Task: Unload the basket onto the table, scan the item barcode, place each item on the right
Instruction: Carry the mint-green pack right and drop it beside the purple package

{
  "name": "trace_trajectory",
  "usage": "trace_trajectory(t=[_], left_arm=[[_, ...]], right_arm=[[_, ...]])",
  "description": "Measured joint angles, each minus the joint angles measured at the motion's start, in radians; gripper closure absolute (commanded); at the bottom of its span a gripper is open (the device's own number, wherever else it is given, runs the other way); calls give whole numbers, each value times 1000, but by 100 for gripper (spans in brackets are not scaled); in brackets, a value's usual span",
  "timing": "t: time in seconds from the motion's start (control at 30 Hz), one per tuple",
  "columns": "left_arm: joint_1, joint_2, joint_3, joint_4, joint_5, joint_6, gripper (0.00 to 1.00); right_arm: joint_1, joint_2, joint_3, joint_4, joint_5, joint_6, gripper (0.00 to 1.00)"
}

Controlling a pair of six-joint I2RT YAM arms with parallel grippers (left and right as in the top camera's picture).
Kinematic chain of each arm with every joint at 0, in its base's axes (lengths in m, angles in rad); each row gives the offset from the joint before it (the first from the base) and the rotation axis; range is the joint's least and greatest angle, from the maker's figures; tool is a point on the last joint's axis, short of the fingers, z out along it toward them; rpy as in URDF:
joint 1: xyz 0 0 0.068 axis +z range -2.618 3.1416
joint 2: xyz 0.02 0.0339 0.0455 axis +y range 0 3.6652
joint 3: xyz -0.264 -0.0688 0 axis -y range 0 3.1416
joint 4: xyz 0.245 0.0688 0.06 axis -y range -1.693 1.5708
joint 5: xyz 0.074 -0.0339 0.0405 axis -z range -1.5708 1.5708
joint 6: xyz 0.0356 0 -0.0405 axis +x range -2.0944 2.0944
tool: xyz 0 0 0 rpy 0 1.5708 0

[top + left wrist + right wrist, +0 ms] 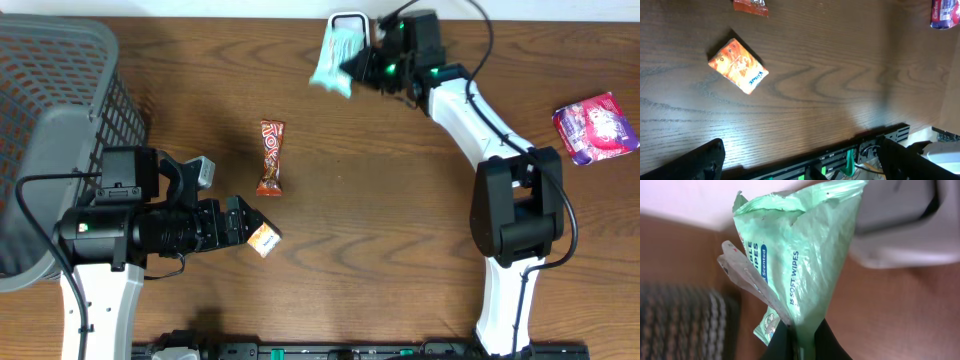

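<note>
On the near side of the table (400,200), the left gripper (243,222) lay low over the wood with its jaws spread wide and nothing between them. In the left wrist view its two dark fingers (702,162) stood at opposite bottom corners of the frame, with bare wood between them. A small orange packet (264,240) (738,66) lay flat on the table just beside the fingertips. It sat at an angle and was not gripped.

Further in, a brown and orange candy bar (271,158) lay lengthwise on the wood, apart from the orange packet. Only its lower end showed at the top edge of the left wrist view (751,6). A grey mesh basket (55,130) occupied the left edge of the table beside the left arm. A purple packet (597,126) (945,12) lay alone at the right edge, well apart from everything else.

At the far edge, the right arm was stretched out towards the top centre of the table. The right gripper (362,62) (802,340) was clamped on the task item, a pale green pack of soft wipes (335,57) (800,265). It pinched the pack by one edge, so the pack stood out from the fingertips clear of the table. The pack's seam was crumpled and its printed face was turned to the wrist camera. No barcode could be made out on the visible side. A white unit (350,20) (905,230) sat at the far table edge, just beside the held pack. Contact between the two could not be determined.
</note>
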Motion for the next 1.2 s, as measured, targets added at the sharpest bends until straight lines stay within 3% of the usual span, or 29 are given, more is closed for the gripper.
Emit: trace_trajectory(t=[0.23,0.6,0.83,1.03,1.2], left_arm=[[0,1,0,0,0,0,2],[0,1,0,0,0,0,2],[0,1,0,1,0,0,2],[0,1,0,0,0,0,2],[0,1,0,0,0,0,2]], right_arm=[[-9,0,0,110,153,145,99],[-14,5,2,195,224,160,99],[-140,1,71,-116,213,47,99],[-384,-50,113,-443,320,-95,99],[-574,-92,124,-579,374,-178,99]])
